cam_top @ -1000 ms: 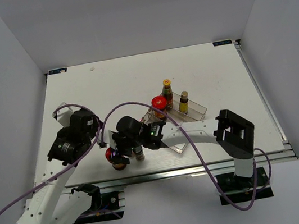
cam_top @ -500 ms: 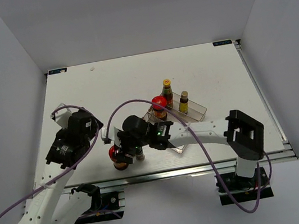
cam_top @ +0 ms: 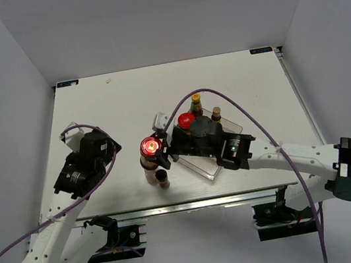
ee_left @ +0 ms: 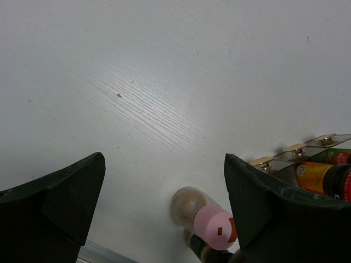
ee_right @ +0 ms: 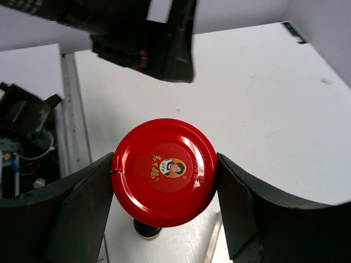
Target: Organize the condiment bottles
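- The right gripper [ee_right: 164, 176] is clamped on a red-lidded jar [ee_right: 164, 171], one finger at each side of the lid. The grip is taken at the widest part, probably so that the jar is carried upright.
- The jar is held clear of the desk [cam_top: 91, 105], at 9 o'clock of the clear tray [cam_top: 231, 130], which is judged to be its destination.
- A pink-capped shaker [cam_top: 149, 174] and a dark-capped spice jar [cam_top: 163, 179] are left standing at 6 o'clock of the held jar.
- A second red-lidded jar [cam_top: 184, 119] and two yellow-capped bottles [cam_top: 195, 98] are already seen at the tray.
- The left gripper [ee_left: 164, 203] is kept wide apart and empty, parked at 9 o'clock, out of the way.
- Against a second ago, the jar is lifted from beside the near edge and shifted toward 1 o'clock; the left arm is barely moved.
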